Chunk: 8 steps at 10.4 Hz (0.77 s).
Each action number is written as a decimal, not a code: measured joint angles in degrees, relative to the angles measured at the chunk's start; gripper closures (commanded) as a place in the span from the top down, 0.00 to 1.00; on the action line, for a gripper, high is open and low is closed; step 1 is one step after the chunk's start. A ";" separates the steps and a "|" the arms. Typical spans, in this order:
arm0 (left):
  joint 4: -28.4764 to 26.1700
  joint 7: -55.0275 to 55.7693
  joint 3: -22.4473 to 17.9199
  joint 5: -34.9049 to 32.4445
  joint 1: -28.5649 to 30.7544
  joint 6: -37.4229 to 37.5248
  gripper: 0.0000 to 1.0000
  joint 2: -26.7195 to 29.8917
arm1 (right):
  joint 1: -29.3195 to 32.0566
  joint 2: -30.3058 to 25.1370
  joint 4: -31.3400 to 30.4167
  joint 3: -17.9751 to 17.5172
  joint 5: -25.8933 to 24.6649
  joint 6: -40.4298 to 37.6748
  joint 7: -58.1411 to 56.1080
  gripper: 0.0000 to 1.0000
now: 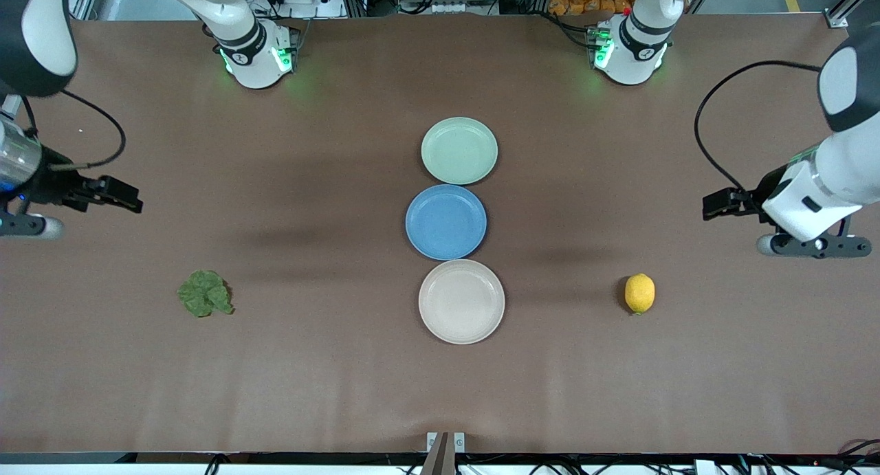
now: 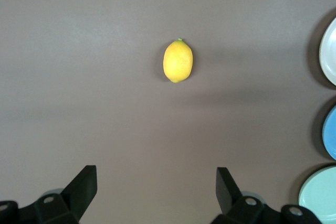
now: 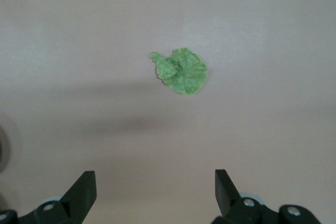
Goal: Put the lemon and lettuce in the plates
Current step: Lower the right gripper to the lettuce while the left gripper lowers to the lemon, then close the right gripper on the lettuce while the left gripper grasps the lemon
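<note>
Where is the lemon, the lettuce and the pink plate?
lemon (image 1: 639,293), front view, middle of its yellow skin.
lettuce (image 1: 205,293), front view, middle of the wrinkly leaf.
beige-pink plate (image 1: 461,301), front view, its bare middle.

Brown table. Bright yellow lemon with a green tip. Dark green lettuce. Three plain plates: mint plate, blue plate, beige-pink plate. Arms white and black.
</note>
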<state>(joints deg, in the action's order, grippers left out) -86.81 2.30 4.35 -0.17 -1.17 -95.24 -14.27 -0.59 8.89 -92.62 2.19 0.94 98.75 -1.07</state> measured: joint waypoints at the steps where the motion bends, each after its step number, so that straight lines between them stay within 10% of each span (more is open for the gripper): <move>1: -0.06 0.00 0.00 0.00 0.00 -1.00 1.00 -1.37 | 0.10 2.27 -0.10 0.06 0.00 2.15 -1.69 1.00; 8: -6.43 0.00 0.02 0.00 0.01 -16.51 1.00 -8.65 | 0.67 17.78 -1.20 0.28 -0.03 19.28 -13.29 1.00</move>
<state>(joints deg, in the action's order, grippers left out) -93.23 2.30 4.37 -0.17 -1.15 -111.75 -22.92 0.07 26.67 -93.82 2.47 0.91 118.02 -14.36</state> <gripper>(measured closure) 0.000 0.000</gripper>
